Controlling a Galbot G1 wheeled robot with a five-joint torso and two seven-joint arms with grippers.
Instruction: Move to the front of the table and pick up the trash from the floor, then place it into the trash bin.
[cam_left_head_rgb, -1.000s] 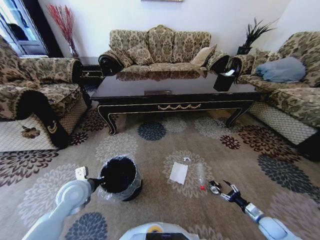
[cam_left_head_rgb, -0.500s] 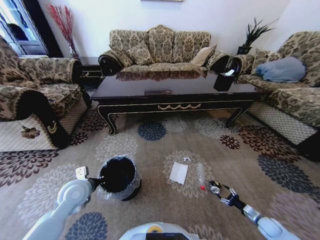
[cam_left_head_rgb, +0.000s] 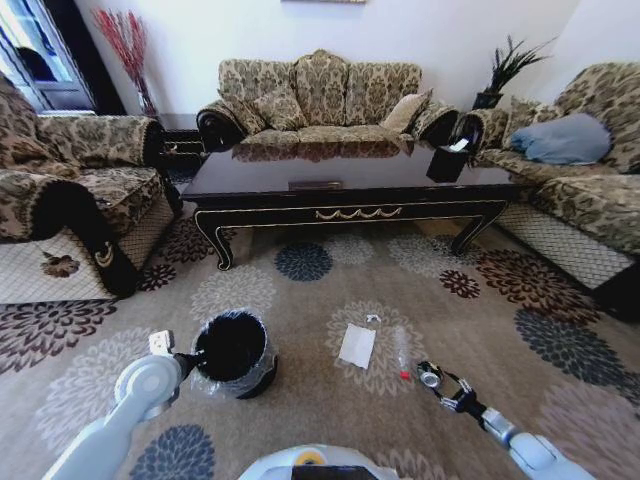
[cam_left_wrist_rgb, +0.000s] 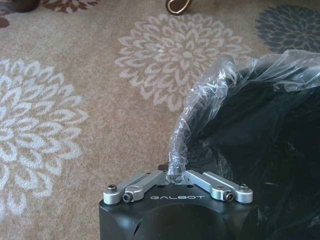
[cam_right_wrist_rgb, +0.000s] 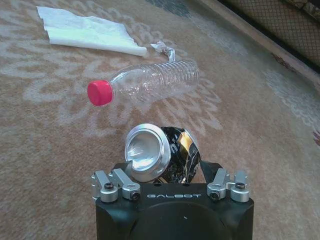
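You are looking at one worktop (cam_left_head_rgb: 350, 180), the long dark coffee table, standing well beyond the action and carrying only a black tissue box (cam_left_head_rgb: 447, 160), so it is serving as a landmark rather than a place of work. Everything is happening on the floor (cam_left_head_rgb: 300, 400), the flower-patterned carpet in front of it. There is one trash bin (cam_left_head_rgb: 233, 352), black and bag-lined, sitting to your left, and your left gripper (cam_left_wrist_rgb: 176, 184) is pinching the crinkled plastic liner (cam_left_wrist_rgb: 200, 100) at the rim, jaws pressed together on it; my judgement is that it is holding the bin steady and its mouth reachable. Your right gripper (cam_right_wrist_rgb: 165, 186) is open around one crushed metal can (cam_right_wrist_rgb: 159, 155) lying on the carpet just beside the remaining litter and well apart from the bin, so the can is not yet dropped in. Lying loose on the carpet between bin and right gripper you are seeing one white paper piece (cam_right_wrist_rgb: 87, 31), flat, one clear plastic bottle (cam_right_wrist_rgb: 150, 82) on its side with a red cap, and one small crumpled scrap (cam_right_wrist_rgb: 165, 49) near the bottle's far end. That is making four pieces of trash: none held yet, all four waiting.
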